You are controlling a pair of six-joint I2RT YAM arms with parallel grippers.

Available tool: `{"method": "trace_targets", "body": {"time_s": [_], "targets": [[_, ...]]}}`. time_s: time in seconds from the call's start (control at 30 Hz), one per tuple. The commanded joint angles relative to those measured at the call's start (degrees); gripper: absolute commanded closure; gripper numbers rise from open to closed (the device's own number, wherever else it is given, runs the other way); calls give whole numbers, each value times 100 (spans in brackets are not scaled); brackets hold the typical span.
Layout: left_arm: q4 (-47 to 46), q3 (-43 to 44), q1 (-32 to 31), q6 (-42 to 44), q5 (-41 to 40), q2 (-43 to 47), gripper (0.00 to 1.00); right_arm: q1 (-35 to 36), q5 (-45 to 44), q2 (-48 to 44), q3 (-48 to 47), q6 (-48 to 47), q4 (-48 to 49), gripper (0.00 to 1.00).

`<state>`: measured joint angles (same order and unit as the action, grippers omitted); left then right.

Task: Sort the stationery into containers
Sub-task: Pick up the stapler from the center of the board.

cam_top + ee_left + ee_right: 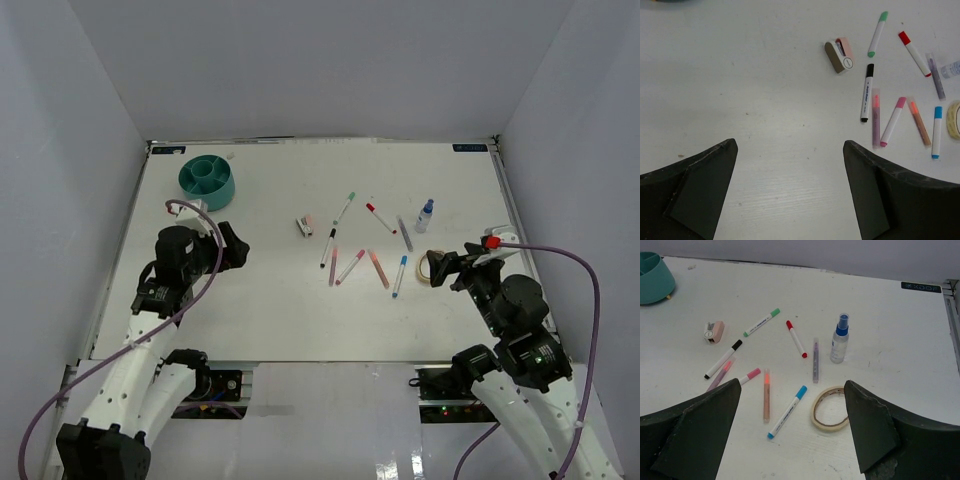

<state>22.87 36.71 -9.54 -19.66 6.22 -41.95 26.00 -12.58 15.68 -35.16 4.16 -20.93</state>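
a lab test cell: white table (300, 320) boxed by plain panels (90, 90).

My left gripper (790, 145) stands wide over bare table (765, 90): straight ahead I pass freely. Ahead to the right, the stapler-like piece (839, 56) and scattered markers (867, 92) block. My right gripper (792, 385), wide too, faces a blue-capped marker (787, 418) between the jaws; the tape roll (830, 415) lies just inside my right jaw, the bottle (840, 340) upright beyond it.

Overhead from behind, wrist views low, sharing the markers (867, 92)
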Motion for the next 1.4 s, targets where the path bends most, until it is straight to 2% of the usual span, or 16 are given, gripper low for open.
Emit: {"method": "trace_targets", "body": {"time_s": [0.0, 0.37, 0.5, 0.53, 0.67, 0.87, 0.93, 0.97, 1.0, 1.13, 1.23, 1.37], "targets": [[59, 336, 14, -152, 450, -356, 2, 28, 238, 136, -211, 49, 186, 10], [191, 784, 14, -451, 477, -1191, 2, 37, 63, 1077, -475, 243, -96, 10], [576, 1390, 14, -670, 634, -2034, 2, 28, -78, 1253, -527, 322, -174, 10], [639, 1566, -4, -714, 705, -2480, 2, 28, -174, 1323, -562, 339, -201, 10], [894, 2549, -258, -943, 794, -3563, 2, 28, -184, 1455, -554, 514, -315, 10], [1219, 3806, -988, -1242, -84, -5241, 2, 37, 45, 1412, -370, 612, -351, 10], [1666, 4649, -1216, -1321, -401, -5812, 2, 37, -34, 1350, -220, 638, -324, 10], [1824, 4983, -1286, -1321, -463, -6398, 2, 46, -43, 1341, -185, 647, -315, 10], [2209, 5656, -1348, -1321, -533, -6683, 2, 37, -43, 1324, -124, 656, -307, 10], [2994, 7117, -1630, -1408, -1113, -7914, 2, 46, 150, 1201, 8, 717, -333, 10], [3276, 7744, -1683, -1523, -1149, -8512, 2, 54, 212, 991, 105, 761, -351, 10], [3425, 8053, -1691, -1698, -1175, -8882, 2, 63, 194, 709, 193, 788, -359, 10]]}}
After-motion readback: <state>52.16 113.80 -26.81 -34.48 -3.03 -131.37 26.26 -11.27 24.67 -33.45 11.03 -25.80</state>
